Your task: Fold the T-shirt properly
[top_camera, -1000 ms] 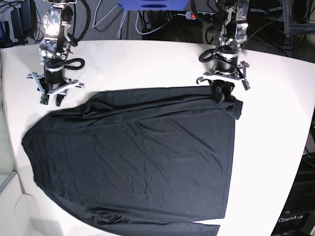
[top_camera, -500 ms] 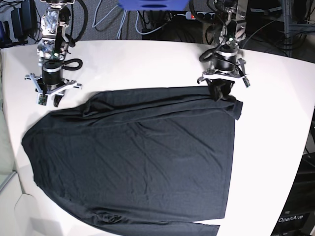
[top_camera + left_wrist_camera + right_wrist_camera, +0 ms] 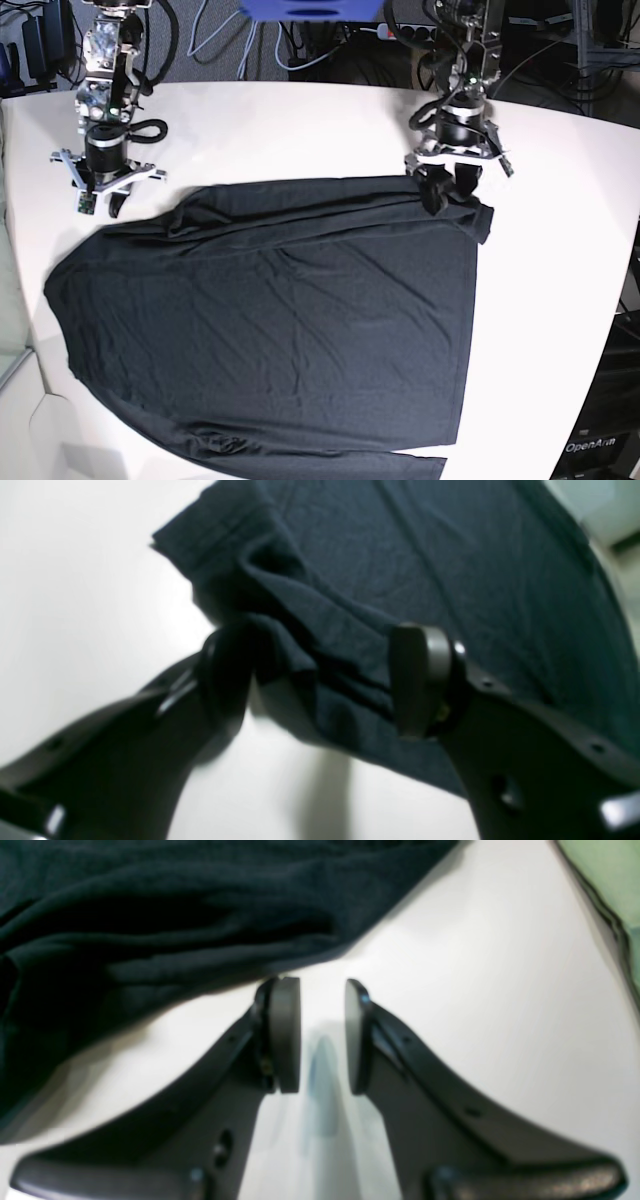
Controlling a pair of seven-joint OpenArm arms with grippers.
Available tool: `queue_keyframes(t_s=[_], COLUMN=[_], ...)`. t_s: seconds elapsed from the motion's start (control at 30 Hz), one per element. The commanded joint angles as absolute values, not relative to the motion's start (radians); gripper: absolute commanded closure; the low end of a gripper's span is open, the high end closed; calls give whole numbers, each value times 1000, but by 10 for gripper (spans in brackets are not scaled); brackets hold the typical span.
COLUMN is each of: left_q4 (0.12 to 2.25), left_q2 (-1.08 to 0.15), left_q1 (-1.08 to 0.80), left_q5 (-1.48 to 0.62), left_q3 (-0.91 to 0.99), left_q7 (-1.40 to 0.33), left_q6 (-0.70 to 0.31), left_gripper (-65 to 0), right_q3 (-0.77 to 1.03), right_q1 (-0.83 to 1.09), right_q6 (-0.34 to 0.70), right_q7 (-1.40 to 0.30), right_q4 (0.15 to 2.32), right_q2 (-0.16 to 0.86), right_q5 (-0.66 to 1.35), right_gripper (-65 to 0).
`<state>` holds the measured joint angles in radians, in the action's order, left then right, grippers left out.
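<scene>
The black T-shirt (image 3: 280, 320) lies spread flat across the white table (image 3: 300, 130), its far edge folded into soft ridges. My left gripper (image 3: 450, 190) stands over the shirt's far right corner. In the left wrist view the left gripper (image 3: 320, 680) is open wide, and a bunched fold of the T-shirt (image 3: 450, 555) lies loose between its fingers (image 3: 420, 680). My right gripper (image 3: 100, 205) hovers at the far left, just beside the shirt's edge. In the right wrist view the right gripper (image 3: 322, 1035) shows a narrow gap with only bare table between the pads, and the T-shirt (image 3: 150, 915) is apart from them.
Cables and a power strip (image 3: 400, 32) lie behind the table's far edge. A black equipment case (image 3: 600, 440) stands off the table's near right edge. A pale green surface (image 3: 610, 870) borders the table beside my right gripper.
My left gripper's jaws have spread apart and let go of the shirt's far right corner. The right arm shifted slightly to the left at first and then held still.
</scene>
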<state>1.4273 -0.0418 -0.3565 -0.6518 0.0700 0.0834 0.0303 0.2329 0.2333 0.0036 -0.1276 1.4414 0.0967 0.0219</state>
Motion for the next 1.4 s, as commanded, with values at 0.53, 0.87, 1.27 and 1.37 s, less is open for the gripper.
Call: queue_keyframes(t_s=[0.53,0.87,1.27,1.37], left_q4=[1382,1382,1382,1382], left_q2=[-44,-71,-71,-71], left_q1=[-325,-326,-320,-323], left_q5=[-674,-674,-674,-674], left_q3=[70,70,70,70], left_q7=[73,71,67,67], left_q6=[36,36,38,38], left_gripper=[-421,-333,-42,-40], right_q3=[236,236,236,236], right_q1=[228,226,222,220], right_q6=[5,5,5,5], right_q7=[-101,-101,-101,-101], right_q4=[1458,1458,1461,1463], right_q2=[107,107,107,116], right_q5=[15,15,15,15], right_gripper=[-167,-166,-166,-166])
